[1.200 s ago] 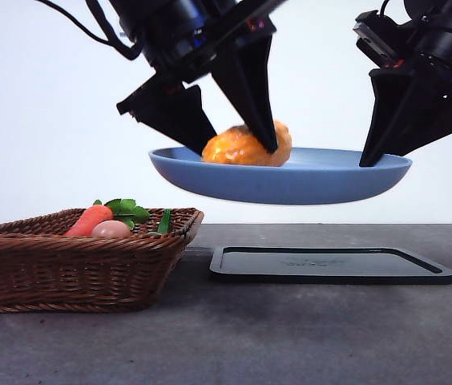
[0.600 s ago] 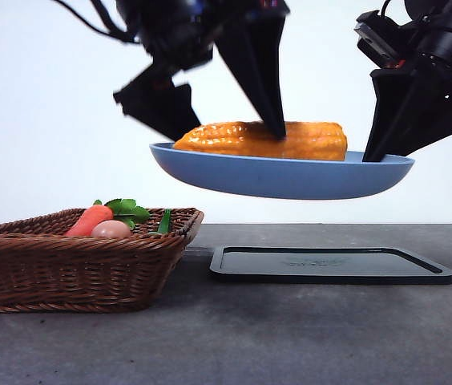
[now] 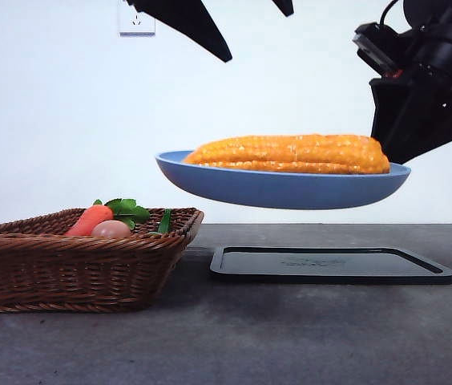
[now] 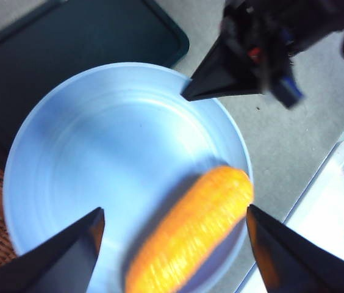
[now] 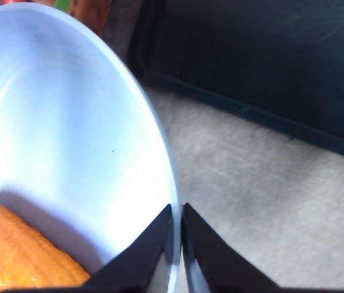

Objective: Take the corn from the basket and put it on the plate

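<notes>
Corn (image 3: 290, 153) lies lengthwise in the plate (image 3: 282, 188), spanning nearly its whole width, with nothing gripping it. The plate is not on the counter (image 3: 226, 337); it hangs in the air above the black tray (image 3: 330, 265), held at one edge by the right gripper (image 5: 177, 235), whose jaws are pinched together on the rim. The left gripper (image 4: 172, 244) hovers above the plate with its jaws spread wide apart and empty; in the front view only its dark tips show at the top edge. The basket (image 3: 74, 265) sits well apart on the counter, with a carrot (image 3: 90, 218) and a small pinkish egg-shaped thing (image 3: 110, 229) in it.

Placing looks done, judged from how the cob rests.

The cob looks stiff and fairly light, with ridged kernel rows that should give the jaws some bite, but it is round and could roll in a shallow dish, more so because the plate is carried from one side only and may tip. If it had to be taken again, the middle of its length, across the narrow way, seems the safest hold; the tapered ends would likely slip out. The plate looks like smooth plastic, so the rim pinch could slide if jolted.
</notes>
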### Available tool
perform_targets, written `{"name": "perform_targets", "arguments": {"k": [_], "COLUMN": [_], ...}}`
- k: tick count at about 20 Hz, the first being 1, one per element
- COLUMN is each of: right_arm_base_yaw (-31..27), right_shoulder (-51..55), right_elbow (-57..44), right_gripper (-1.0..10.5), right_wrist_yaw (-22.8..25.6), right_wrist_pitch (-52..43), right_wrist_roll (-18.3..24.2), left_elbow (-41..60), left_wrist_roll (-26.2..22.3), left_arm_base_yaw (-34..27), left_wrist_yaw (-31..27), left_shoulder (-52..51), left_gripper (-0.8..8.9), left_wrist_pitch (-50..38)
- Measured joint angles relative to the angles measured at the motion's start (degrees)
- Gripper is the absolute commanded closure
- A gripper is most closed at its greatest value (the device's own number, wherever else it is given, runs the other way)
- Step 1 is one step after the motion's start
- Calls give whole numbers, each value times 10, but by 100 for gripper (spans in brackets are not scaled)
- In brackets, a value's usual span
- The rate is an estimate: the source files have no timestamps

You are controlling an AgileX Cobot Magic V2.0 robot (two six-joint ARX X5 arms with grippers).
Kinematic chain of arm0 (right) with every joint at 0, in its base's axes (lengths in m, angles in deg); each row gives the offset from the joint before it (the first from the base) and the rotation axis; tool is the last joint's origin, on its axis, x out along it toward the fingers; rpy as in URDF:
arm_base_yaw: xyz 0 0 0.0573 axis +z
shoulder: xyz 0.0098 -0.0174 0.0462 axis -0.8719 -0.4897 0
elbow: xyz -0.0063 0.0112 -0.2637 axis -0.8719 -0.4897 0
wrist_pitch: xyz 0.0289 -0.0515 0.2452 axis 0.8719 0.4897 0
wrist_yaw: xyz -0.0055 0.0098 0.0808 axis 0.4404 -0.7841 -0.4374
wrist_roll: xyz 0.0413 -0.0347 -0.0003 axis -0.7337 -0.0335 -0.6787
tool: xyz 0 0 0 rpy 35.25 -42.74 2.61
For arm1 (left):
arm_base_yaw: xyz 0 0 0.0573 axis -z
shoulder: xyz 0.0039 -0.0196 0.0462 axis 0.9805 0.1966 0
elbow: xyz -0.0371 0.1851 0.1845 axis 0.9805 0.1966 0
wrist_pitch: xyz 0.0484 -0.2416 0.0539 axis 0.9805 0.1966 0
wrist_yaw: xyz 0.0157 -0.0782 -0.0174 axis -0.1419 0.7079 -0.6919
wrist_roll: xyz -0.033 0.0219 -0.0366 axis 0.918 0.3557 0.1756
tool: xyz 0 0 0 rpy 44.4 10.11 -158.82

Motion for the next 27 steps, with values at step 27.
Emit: {"name": "perform_targets", "arguments": {"k": [27], "right_arm_base_yaw": [-129], "right_shoulder": [-303], "right_elbow": [188], "right_gripper": [944], "right_wrist_yaw": [1], "right_wrist_pitch": [-63], "right_wrist_roll": [-5], "left_elbow": [-9], "left_wrist_roll": [-4], "left_arm_base_yaw": [0], "left_wrist_yaw": [0], "left_shoulder": [-96], "left_gripper": [435], "left_wrist_pitch": [25]}}
